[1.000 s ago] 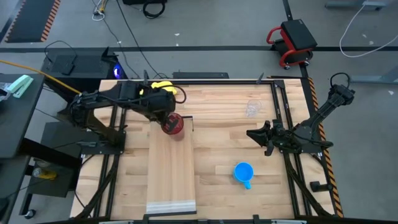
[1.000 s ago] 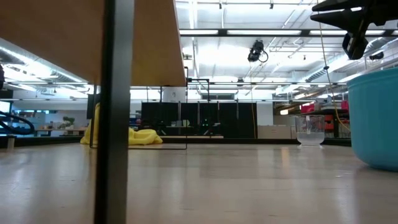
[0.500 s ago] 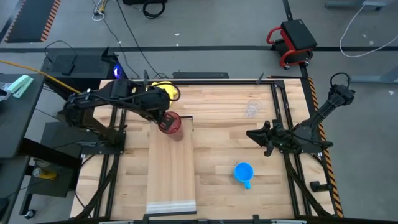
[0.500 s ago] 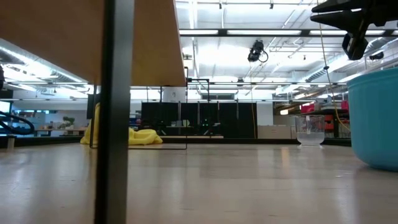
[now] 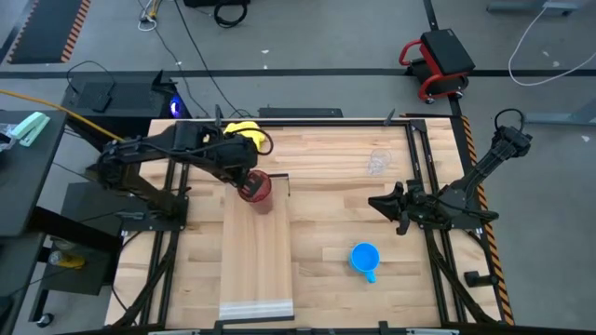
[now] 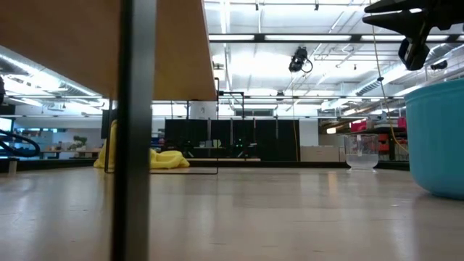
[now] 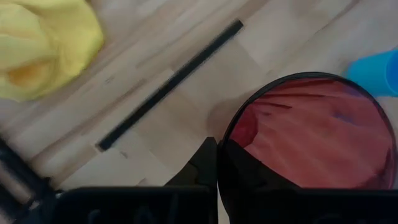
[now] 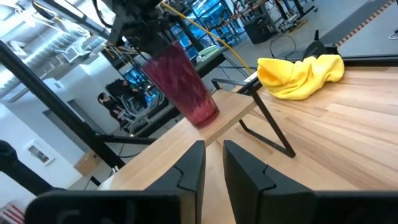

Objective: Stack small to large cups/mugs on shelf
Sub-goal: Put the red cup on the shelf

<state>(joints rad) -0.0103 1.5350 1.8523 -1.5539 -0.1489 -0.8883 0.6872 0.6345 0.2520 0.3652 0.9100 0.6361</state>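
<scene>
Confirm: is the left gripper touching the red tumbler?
Touching. In the left wrist view the left gripper is shut on the red tumbler's rim, one finger inside and one outside. The right wrist view shows the tumbler upright on the shelf.

Overhead looks straight down, low camera skims level; both wrist cameras share the red tumbler (image 7: 309, 134)

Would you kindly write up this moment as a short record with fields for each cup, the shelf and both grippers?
red tumbler: upright, at the far end of the shelf, gripped at its rim
blue mug: upright on the table, right of the shelf, untouched
clear glass cup: on the table, far right area, untouched
shelf: bears only the tumbler
left gripper: shut on the tumbler's rim
right gripper: idle between glass cup and mug, holding nothing
yellow cloth: at the far edge
</scene>
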